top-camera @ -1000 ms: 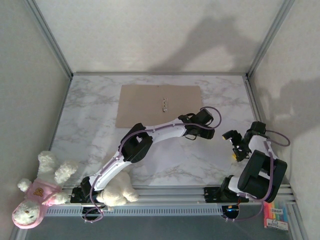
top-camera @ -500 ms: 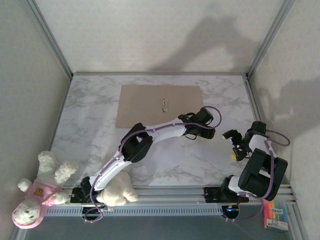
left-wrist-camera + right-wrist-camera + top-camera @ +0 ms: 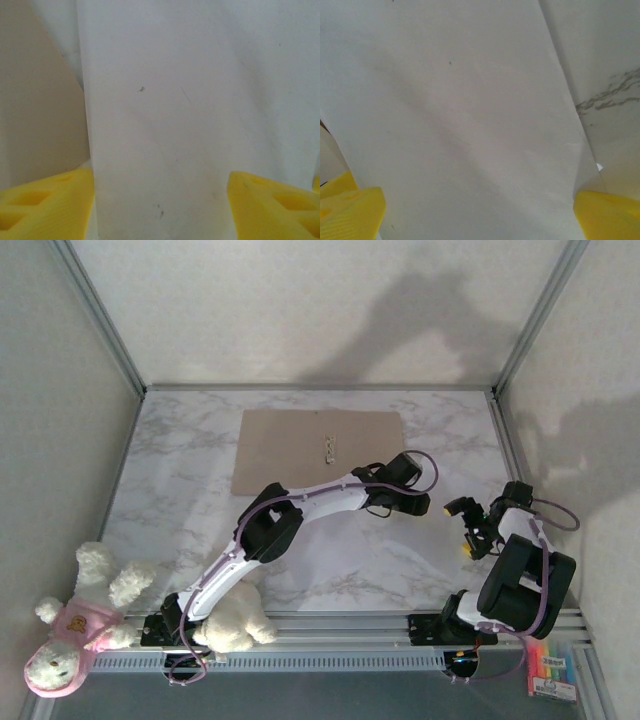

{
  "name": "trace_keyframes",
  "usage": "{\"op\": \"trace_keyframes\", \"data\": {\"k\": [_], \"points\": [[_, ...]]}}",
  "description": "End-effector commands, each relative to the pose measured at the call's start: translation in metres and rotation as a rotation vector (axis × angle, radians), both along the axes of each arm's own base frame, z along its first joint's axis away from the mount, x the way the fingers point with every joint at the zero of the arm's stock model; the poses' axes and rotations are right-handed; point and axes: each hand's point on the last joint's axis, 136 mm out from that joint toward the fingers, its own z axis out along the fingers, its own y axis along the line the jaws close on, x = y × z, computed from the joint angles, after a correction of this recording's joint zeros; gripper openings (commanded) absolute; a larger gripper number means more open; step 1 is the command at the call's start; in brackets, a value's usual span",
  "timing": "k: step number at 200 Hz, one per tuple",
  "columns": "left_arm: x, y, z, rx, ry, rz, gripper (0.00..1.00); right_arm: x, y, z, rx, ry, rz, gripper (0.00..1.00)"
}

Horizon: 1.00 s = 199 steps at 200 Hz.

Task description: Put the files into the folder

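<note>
The tan folder point(image 3: 318, 450) lies flat at the back middle of the marble table, with a small pale mark on it. In the left wrist view a white file sheet point(image 3: 165, 100) spreads under my left gripper point(image 3: 160, 200), whose yellow fingers point(image 3: 45, 200) stand wide apart; the folder's tan edge point(image 3: 35, 100) shows at the left. My right gripper point(image 3: 480, 210) is open too, hovering over a white sheet point(image 3: 460, 110) with a slightly lifted right edge. From above, the left gripper point(image 3: 412, 500) sits right of the folder's near corner, and the right gripper point(image 3: 466, 528) is close beside it.
Veined marble tabletop point(image 3: 615, 85) shows past the sheet's right edge. Two plush toys point(image 3: 75, 630) point(image 3: 235, 620) sit by the left arm's base. A packet of coloured markers point(image 3: 552, 670) lies at the near right. Metal frame posts and pale walls ring the table.
The left arm's wrist has edged slightly toward the back, nearer the folder. The right gripper has hardly shifted. Both stay open.
</note>
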Motion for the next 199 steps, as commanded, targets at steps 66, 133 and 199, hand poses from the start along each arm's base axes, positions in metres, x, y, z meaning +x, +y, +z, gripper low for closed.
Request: {"op": "trace_keyframes", "data": {"k": [66, 133, 199], "points": [[-0.012, 0.006, 0.025, -0.105, 0.118, 0.003, 0.74, -0.009, 0.004, -0.011, 0.015, 0.038, 0.01, 0.99], [-0.011, 0.01, 0.038, -0.17, 0.147, 0.011, 0.74, -0.01, 0.003, -0.01, 0.004, 0.036, 0.005, 0.99], [-0.01, -0.001, 0.031, -0.213, 0.183, -0.001, 0.63, -0.008, 0.005, -0.009, 0.016, 0.022, 0.01, 0.99]]}}
